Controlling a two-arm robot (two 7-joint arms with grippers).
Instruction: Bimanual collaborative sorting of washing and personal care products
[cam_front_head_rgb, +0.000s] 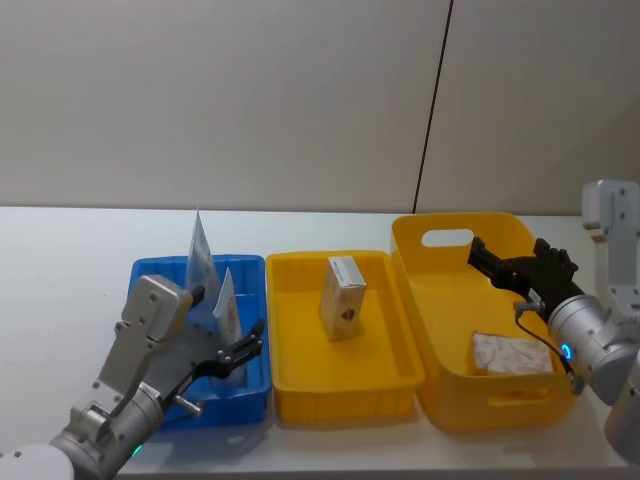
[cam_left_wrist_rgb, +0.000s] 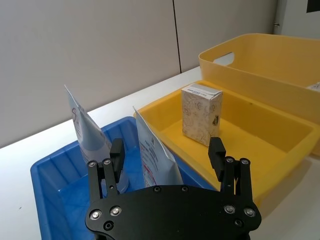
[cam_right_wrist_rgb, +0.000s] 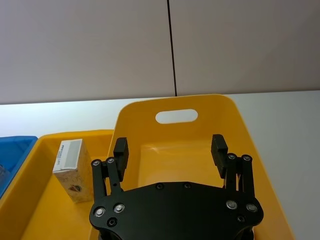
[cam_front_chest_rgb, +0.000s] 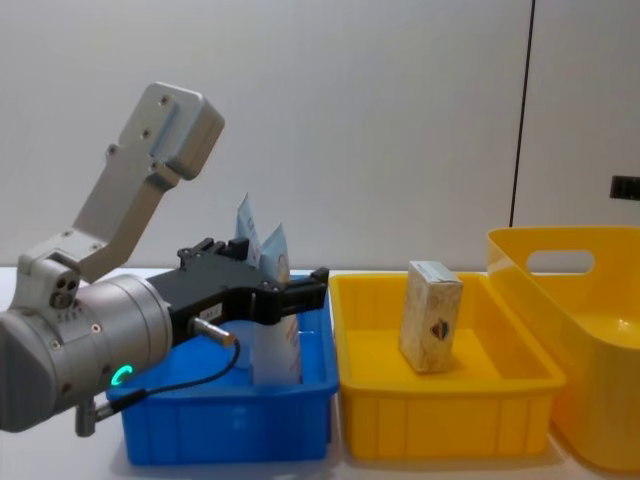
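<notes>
Two tubes (cam_front_head_rgb: 199, 248) stood upright in the blue tray (cam_front_head_rgb: 150, 268), the nearer tube (cam_front_head_rgb: 226, 305) in line between the left gripper's (cam_front_head_rgb: 250, 343) spread, empty fingers; the right gripper (cam_front_head_rgb: 484, 260) hung open, empty, over the basket (cam_front_head_rgb: 500, 222).

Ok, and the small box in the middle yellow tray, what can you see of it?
The box is a small cream cardboard carton with a faint pattern, a small dark emblem low on one face and a white printed top. It looks closed. It stands upright on its narrow end, perhaps leaning slightly, near the middle of the yellow tray and apart from its walls. That tray sits between the blue tray and the yellow basket. Only the tray floor touches it.
</notes>
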